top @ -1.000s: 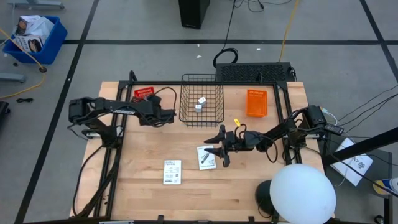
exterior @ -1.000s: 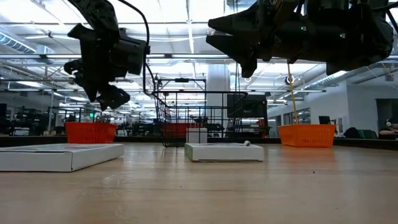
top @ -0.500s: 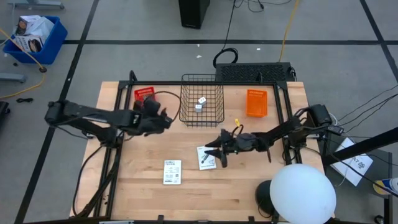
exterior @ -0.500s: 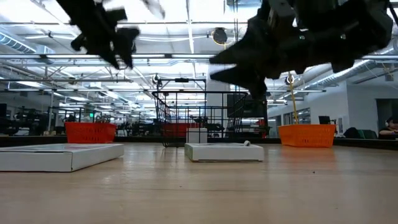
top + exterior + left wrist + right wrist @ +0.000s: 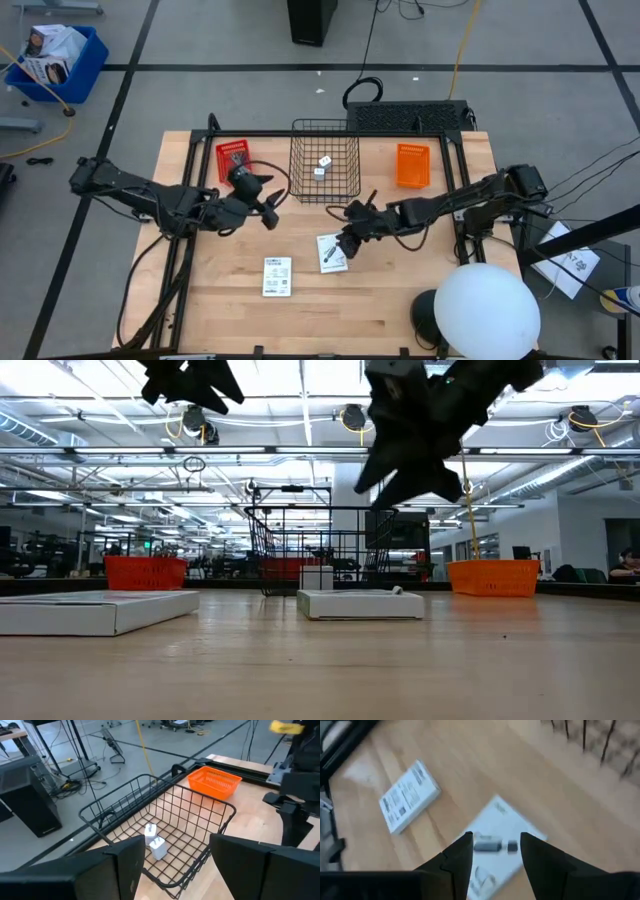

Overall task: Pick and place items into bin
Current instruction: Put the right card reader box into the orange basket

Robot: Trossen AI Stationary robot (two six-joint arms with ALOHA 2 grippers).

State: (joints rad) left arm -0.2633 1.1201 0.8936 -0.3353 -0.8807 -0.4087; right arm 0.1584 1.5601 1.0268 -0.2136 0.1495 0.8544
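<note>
I'm looking into a big open lab or industrial hall: a wooden worktable [image 5: 230,300] is standing on a grey floor [image 5: 180,40] marked with dark tape lines, cables [image 5: 462,40] are trailing across it, and beyond the table rows of ceiling lights [image 5: 300,400] and exposed pipes are stretching over distant workstations.

You have a matt, pale wood table [image 5: 230,300], a black wire-metal bin [image 5: 324,172], red and orange plastic baskets [image 5: 412,165] and printed white card packets [image 5: 277,276] (smooth-looking).
</note>
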